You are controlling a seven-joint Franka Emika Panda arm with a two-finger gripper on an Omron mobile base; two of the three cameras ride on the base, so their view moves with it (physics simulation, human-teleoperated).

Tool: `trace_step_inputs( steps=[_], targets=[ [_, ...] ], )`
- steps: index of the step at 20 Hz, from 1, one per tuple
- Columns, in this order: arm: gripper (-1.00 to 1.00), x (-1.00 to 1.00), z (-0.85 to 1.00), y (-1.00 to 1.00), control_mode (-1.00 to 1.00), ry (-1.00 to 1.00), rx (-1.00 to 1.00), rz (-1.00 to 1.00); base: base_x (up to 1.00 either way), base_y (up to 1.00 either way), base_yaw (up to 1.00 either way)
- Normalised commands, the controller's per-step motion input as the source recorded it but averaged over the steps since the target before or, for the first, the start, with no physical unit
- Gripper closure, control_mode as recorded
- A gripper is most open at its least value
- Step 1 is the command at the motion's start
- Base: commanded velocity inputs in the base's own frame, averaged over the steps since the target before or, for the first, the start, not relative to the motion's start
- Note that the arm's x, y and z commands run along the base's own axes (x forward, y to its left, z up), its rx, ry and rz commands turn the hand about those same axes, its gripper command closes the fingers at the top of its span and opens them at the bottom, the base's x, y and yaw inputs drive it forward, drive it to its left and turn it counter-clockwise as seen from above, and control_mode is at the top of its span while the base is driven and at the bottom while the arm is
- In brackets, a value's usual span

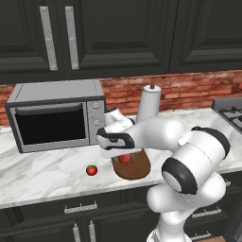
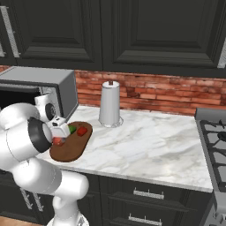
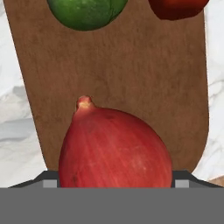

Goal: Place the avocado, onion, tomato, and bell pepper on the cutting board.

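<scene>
My gripper (image 3: 116, 181) is shut on the onion (image 3: 116, 146), a red bulb with its tip pointing up, its fingertips (image 3: 50, 181) pressing both sides. It hangs low over the near end of the dark brown cutting board (image 3: 131, 65). On the board's far end lie the green avocado (image 3: 85, 13) and the red bell pepper (image 3: 177, 8). From the right base, avocado (image 2: 72, 129) and pepper (image 2: 82, 131) sit side by side on the board (image 2: 73, 150), with the onion (image 2: 57, 141) under the hand. The tomato (image 1: 91, 170) rests on the counter left of the board (image 1: 137, 170).
A microwave (image 1: 56, 118) stands at the back left, close behind the hand. A paper towel roll (image 2: 109, 103) stands upright behind the board. The stove (image 2: 216, 137) begins at the counter's right end. Marble counter stretches between board and stove.
</scene>
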Motion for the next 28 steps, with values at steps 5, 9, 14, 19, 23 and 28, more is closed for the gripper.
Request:
trace_step_inputs(
  steps=[5,9,14,19,23,28],
  targets=[
    [1.0,0.0,-0.19,-0.18,-1.0,0.03,0.0,0.0,0.0,0.0,0.0],
    [1.0,0.01,-0.07,-0.02,-1.0,0.02,0.0,0.0,0.0,0.0,0.0],
    [1.0,0.03,-0.05,0.0,-1.0,0.01,0.0,0.0,0.0,0.0,0.0],
    [-1.0,0.1,-0.07,0.0,-1.0,0.01,0.0,0.0,0.0,0.0,0.0],
    [-1.0,0.0,-0.01,-0.06,-1.0,0.0,0.0,0.0,0.0,0.0,0.0],
    [-1.0,0.0,0.1,-0.11,-1.0,0.0,0.0,0.02,0.0,0.0,0.0]
  ],
)
